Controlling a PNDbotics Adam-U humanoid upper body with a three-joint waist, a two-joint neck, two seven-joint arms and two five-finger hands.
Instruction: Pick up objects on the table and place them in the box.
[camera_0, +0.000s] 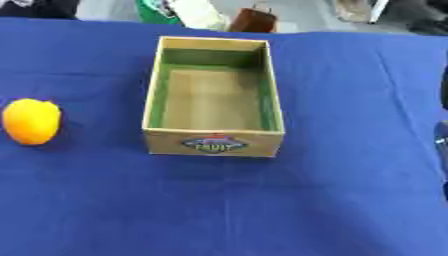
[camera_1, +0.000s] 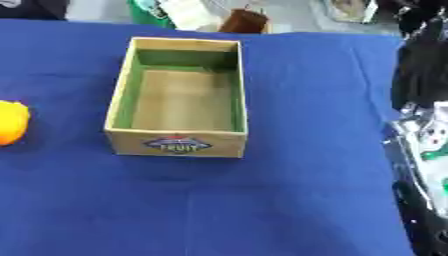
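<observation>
A wooden box (camera_0: 213, 142) stands in the upper middle of the frame on the blue counter (camera_0: 262, 210), with green inner walls. An orange fruit (camera_0: 31, 121) lies at the left edge, well apart from it.

A staged test bench in a lab or demonstration room: a table (camera_0: 350, 200) draped in blue cloth, with assorted clutter (camera_0: 206, 15) on grey floor beyond its far edge.

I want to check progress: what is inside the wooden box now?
Nothing: the box shows only its bare brown floor and green-lined walls. The near wall hides a thin strip of floor behind it. The orange fruit still lies on the blue cloth, left of the box.
</observation>
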